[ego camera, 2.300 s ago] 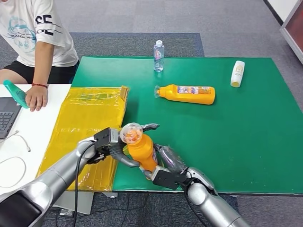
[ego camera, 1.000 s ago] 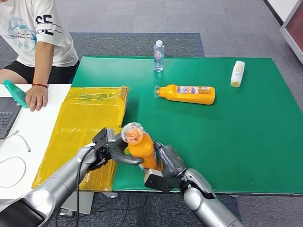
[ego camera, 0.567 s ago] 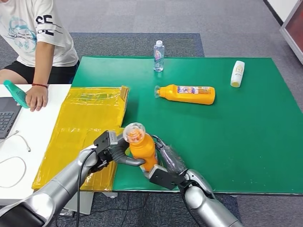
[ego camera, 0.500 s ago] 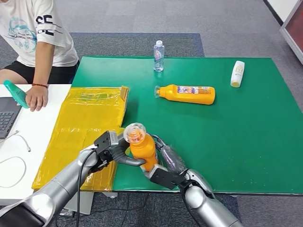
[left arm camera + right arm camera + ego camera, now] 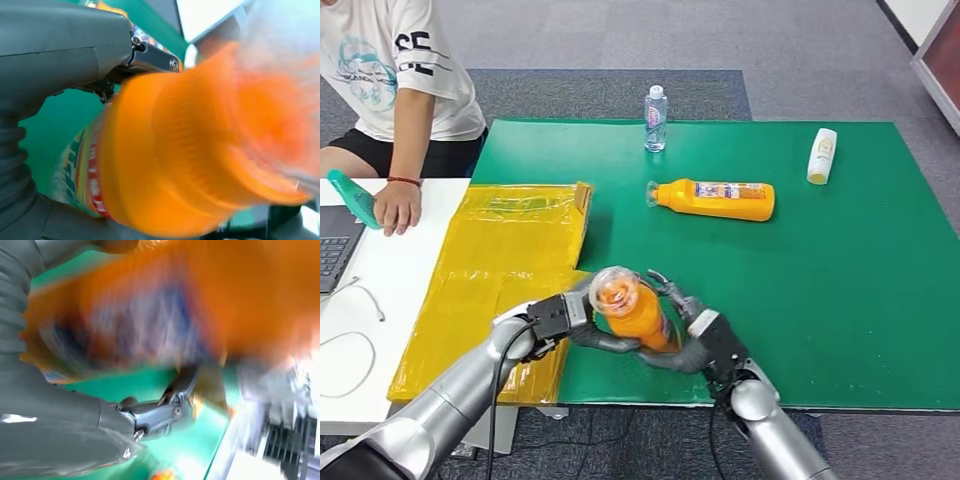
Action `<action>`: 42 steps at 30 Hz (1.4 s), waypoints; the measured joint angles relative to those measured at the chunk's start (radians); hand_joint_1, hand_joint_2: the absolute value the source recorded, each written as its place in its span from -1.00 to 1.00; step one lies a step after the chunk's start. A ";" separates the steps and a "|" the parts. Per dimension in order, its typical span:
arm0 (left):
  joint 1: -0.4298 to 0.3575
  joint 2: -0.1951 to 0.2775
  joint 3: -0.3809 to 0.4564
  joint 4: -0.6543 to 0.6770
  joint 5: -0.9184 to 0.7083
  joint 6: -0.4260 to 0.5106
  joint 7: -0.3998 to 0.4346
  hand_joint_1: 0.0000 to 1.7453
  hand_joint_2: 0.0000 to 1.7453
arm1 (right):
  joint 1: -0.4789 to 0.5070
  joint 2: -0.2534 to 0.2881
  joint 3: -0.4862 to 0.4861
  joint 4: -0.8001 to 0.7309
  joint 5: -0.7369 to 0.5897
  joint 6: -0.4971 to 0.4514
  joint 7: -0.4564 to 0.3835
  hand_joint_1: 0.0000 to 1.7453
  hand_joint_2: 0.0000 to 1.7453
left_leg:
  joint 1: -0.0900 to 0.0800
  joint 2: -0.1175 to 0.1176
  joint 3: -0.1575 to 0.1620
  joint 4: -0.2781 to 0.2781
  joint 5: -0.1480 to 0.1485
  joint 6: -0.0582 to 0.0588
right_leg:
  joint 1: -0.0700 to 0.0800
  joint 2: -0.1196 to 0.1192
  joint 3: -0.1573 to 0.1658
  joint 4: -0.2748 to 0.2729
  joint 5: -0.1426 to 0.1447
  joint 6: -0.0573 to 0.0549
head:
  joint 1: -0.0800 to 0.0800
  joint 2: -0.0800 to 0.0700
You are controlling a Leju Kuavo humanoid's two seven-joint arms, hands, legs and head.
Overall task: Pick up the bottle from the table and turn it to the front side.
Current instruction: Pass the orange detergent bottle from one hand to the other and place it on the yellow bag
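An orange bottle (image 5: 635,313) with a clear cap hangs tilted just above the green table (image 5: 848,290), near its front edge. My left hand (image 5: 575,318) grips it from the left, fingers reaching under its body. From the right, my right hand (image 5: 695,337) is open around its lower part. The bottle (image 5: 196,150) looms large and blurred in the left wrist view, below my left hand's thumb (image 5: 68,45). In the right wrist view the bottle's label side (image 5: 158,315) is smeared by motion above my right hand (image 5: 75,425).
A second orange bottle (image 5: 716,199) lies on its side mid-table. A small water bottle (image 5: 655,118) stands at the far edge, with a white bottle (image 5: 822,155) lying far right. A yellow bag (image 5: 501,255) is spread at left. A person (image 5: 395,90) sits by the white table (image 5: 365,330).
The bottle has tilted further and shifted slightly right. My right hand has turned and risen around it, and my left hand has followed slightly to the right.
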 joint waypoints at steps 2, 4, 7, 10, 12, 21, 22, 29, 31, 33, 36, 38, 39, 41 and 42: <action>0.011 0.016 -0.002 -0.045 -0.015 0.020 0.009 1.00 1.00 | 0.011 -0.006 -0.074 -0.011 -0.058 0.026 -0.007 -1.00 1.00 | -0.001 0.000 0.000 0.000 0.000 0.000 | -0.001 0.000 0.000 0.000 0.000 0.000 | 0.000 0.000; 0.027 0.037 -0.010 -0.089 -0.037 0.036 0.015 1.00 1.00 | 0.016 -0.013 -0.157 -0.026 -0.103 0.047 -0.012 -1.00 1.00 | -0.001 0.000 0.000 0.000 0.000 0.001 | -0.002 0.000 -0.001 0.000 0.000 0.000 | 0.000 0.000; 0.060 0.059 -0.029 -0.147 -0.070 0.060 0.026 1.00 1.00 | 0.020 -0.026 -0.270 -0.050 -0.139 0.069 -0.019 -1.00 1.00 | -0.002 0.000 0.000 0.000 0.001 0.001 | -0.002 0.000 -0.001 0.000 0.000 0.001 | 0.000 0.000; 0.072 0.071 -0.046 -0.190 -0.085 0.077 0.031 1.00 1.00 | 0.030 -0.030 -0.343 -0.074 -0.153 0.086 -0.023 -1.00 1.00 | -0.002 0.000 0.000 0.000 0.000 0.001 | -0.002 0.000 -0.001 0.000 0.000 0.001 | 0.000 0.000; 0.074 0.075 -0.055 -0.211 -0.091 0.085 0.033 1.00 1.00 | 0.035 -0.031 -0.381 -0.088 -0.156 0.092 -0.023 -1.00 1.00 | -0.002 0.000 0.000 0.000 0.000 0.001 | -0.002 0.000 -0.001 0.000 0.000 0.001 | 0.000 0.000; 0.076 0.088 -0.089 -0.239 -0.098 0.105 0.042 1.00 1.00 | 0.048 -0.034 -0.461 -0.126 -0.137 0.100 -0.022 -1.00 1.00 | -0.002 0.000 0.000 0.000 0.000 0.001 | -0.002 0.000 -0.001 0.000 0.000 0.001 | 0.000 0.000; 0.076 0.089 -0.092 -0.240 -0.098 0.107 0.042 1.00 1.00 | 0.050 -0.034 -0.465 -0.130 -0.135 0.101 -0.022 -1.00 1.00 | -0.002 0.000 0.000 0.000 0.000 0.001 | -0.002 0.000 -0.001 0.000 0.000 0.001 | 0.000 0.000; 0.066 0.101 -0.098 -0.242 -0.184 0.174 0.106 1.00 1.00 | 0.067 -0.034 -0.491 -0.149 -0.127 0.104 -0.021 -1.00 1.00 | -0.002 0.000 0.000 0.000 0.000 0.002 | -0.002 0.000 -0.002 0.000 0.000 0.001 | 0.000 0.000; 0.037 0.112 -0.100 -0.241 -0.231 0.200 0.157 1.00 1.00 | 0.074 -0.034 -0.497 -0.152 -0.119 0.110 -0.021 -1.00 1.00 | -0.002 0.000 0.000 0.000 0.000 0.001 | -0.002 0.000 -0.002 0.000 0.000 0.001 | 0.000 0.000; -0.007 0.129 -0.102 -0.236 -0.248 0.199 0.196 1.00 1.00 | 0.079 -0.034 -0.501 -0.152 -0.111 0.116 -0.020 -1.00 1.00 | -0.002 0.000 0.000 0.000 0.001 0.001 | -0.002 0.001 -0.002 0.000 0.001 0.000 | 0.000 0.000; -0.083 0.152 -0.105 -0.221 -0.255 0.192 0.243 1.00 1.00 | 0.085 -0.034 -0.501 -0.152 -0.101 0.120 -0.020 -1.00 1.00 | -0.002 0.000 0.000 0.000 0.003 0.001 | -0.002 0.000 -0.002 0.000 0.001 0.000 | 0.000 0.000; -0.133 0.162 -0.105 -0.210 -0.259 0.192 0.270 1.00 1.00 | 0.088 -0.033 -0.501 -0.152 -0.097 0.120 -0.021 -1.00 1.00 | -0.002 0.000 0.000 0.000 0.003 0.001 | -0.002 0.000 -0.002 0.000 0.002 0.000 | 0.000 0.000; -0.154 0.166 -0.105 -0.206 -0.259 0.192 0.279 1.00 1.00 | 0.090 -0.033 -0.501 -0.152 -0.096 0.120 -0.021 -1.00 1.00 | -0.002 0.000 0.000 0.000 0.003 0.001 | -0.002 0.000 -0.002 0.000 0.002 0.000 | 0.000 0.000; -0.187 0.170 -0.105 -0.198 -0.258 0.193 0.290 1.00 1.00 | 0.095 -0.033 -0.500 -0.152 -0.094 0.120 -0.021 -1.00 1.00 | -0.002 0.000 0.000 0.000 0.003 0.001 | -0.002 0.000 -0.002 0.000 0.002 0.001 | 0.000 0.000; -0.196 0.171 -0.104 -0.197 -0.258 0.194 0.293 1.00 1.00 | 0.096 -0.033 -0.500 -0.152 -0.093 0.119 -0.021 -1.00 1.00 | -0.002 0.000 0.000 0.000 0.003 0.001 | -0.002 0.000 -0.002 0.000 0.002 0.001 | 0.000 0.000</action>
